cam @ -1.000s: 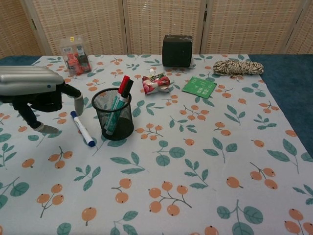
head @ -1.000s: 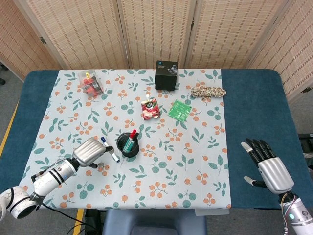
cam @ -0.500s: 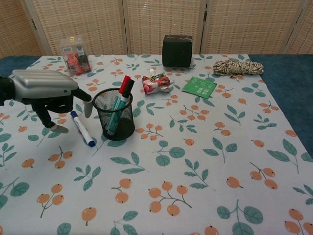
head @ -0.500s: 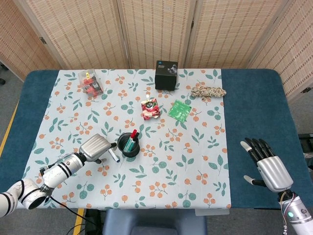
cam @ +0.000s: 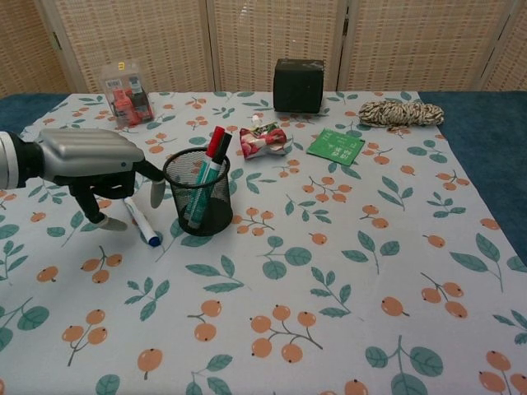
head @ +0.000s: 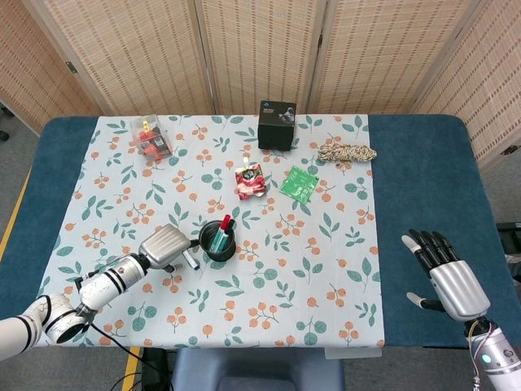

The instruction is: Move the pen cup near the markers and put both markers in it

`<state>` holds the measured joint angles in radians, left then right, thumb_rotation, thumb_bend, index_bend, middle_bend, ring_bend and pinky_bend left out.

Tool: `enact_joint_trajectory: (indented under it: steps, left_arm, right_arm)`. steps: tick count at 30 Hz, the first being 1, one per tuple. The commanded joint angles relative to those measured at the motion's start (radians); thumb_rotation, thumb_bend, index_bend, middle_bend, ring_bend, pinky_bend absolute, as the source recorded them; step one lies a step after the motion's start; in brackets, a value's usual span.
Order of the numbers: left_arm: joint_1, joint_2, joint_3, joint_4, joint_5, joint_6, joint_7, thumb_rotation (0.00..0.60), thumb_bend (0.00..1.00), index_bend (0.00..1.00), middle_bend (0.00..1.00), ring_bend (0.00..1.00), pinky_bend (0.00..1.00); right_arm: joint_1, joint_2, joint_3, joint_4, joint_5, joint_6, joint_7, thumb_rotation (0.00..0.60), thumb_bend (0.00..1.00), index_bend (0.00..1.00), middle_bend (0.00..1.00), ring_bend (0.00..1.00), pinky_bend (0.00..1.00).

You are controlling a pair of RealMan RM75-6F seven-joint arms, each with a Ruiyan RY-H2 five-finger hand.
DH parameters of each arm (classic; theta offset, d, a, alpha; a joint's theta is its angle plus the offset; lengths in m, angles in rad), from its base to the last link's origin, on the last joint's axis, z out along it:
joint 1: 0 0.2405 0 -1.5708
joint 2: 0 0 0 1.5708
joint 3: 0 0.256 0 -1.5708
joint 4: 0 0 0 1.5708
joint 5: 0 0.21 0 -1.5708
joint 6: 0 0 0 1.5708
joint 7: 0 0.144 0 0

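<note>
The mesh pen cup [cam: 198, 192] stood by the left hand [cam: 97, 168], holding 1 red-capped marker [cam: 207, 169]; the blue marker [cam: 142, 221] lay beside it on the cloth. Within 1 second that hand had closed in over the blue marker, fingers spread, gripping nothing, so pickup looked imminent. The right hand [head: 449, 274] hovered wide and empty, well apart.

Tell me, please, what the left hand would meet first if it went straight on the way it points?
Probably the black mesh pen cup, just beyond the left hand; depth is uncertain.
</note>
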<state>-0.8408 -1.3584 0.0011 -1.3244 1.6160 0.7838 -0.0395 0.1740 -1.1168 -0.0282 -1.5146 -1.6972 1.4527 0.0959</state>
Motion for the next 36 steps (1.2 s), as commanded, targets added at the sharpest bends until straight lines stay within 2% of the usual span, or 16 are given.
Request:
enact_joint_trajectory:
  steps: [1,25,36]
  left_arm:
    - [-0.005,-0.013,0.008,0.020,0.004,0.004,-0.016,0.600,0.29,0.44,0.96,0.90,0.90]
    - [-0.030,-0.094,0.057,0.142,0.042,0.036,-0.086,0.600,0.30,0.47,0.97,0.90,0.90]
    - [-0.038,-0.112,0.074,0.166,0.048,0.036,-0.090,0.600,0.31,0.51,0.97,0.90,0.90]
  right_arm:
    - [0.000,0.000,0.000,0.000,0.000,0.000,0.000,0.600,0.07,0.00,0.00,0.00,0.00]
    - [-0.005,0.006,-0.002,-0.002,-0.008,0.017,0.010,0.600,0.07,0.00,0.00,0.00,0.00]
    - [-0.007,0.007,-0.002,-0.003,-0.009,0.024,0.011,0.600,0.07,0.00,0.00,0.00,0.00]
